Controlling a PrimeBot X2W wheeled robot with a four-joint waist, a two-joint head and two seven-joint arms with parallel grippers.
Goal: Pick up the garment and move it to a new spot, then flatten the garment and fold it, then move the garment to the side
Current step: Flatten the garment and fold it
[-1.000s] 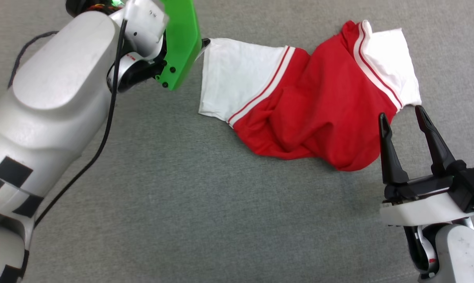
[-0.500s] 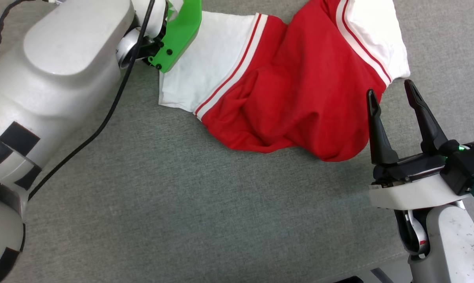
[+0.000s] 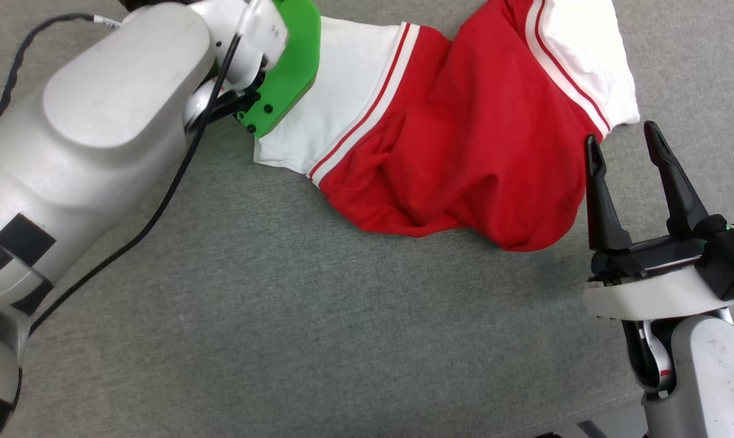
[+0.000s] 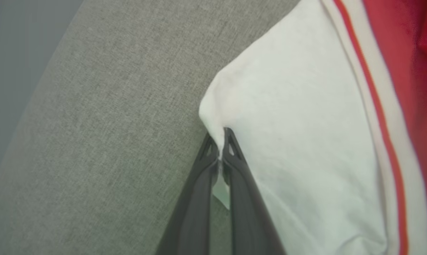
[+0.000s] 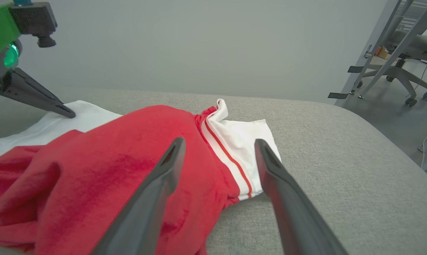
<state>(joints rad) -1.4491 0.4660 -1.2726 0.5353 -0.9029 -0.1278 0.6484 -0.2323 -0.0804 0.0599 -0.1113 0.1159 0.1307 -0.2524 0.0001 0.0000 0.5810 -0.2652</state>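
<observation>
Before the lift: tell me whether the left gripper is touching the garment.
Touching. The left wrist view shows the left gripper shut on the garment, pinching its white sleeve edge.

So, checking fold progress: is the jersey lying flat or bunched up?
Bunched. The garment lies crumpled, its red body humped in deep folds on the grey surface; not yet flattened.

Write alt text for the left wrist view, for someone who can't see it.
The left claw, shut, pinches the edge of the white sleeve of the jersey. The sleeve lies on a grey cloth surface, with striped trim and the red body at the right.
</observation>
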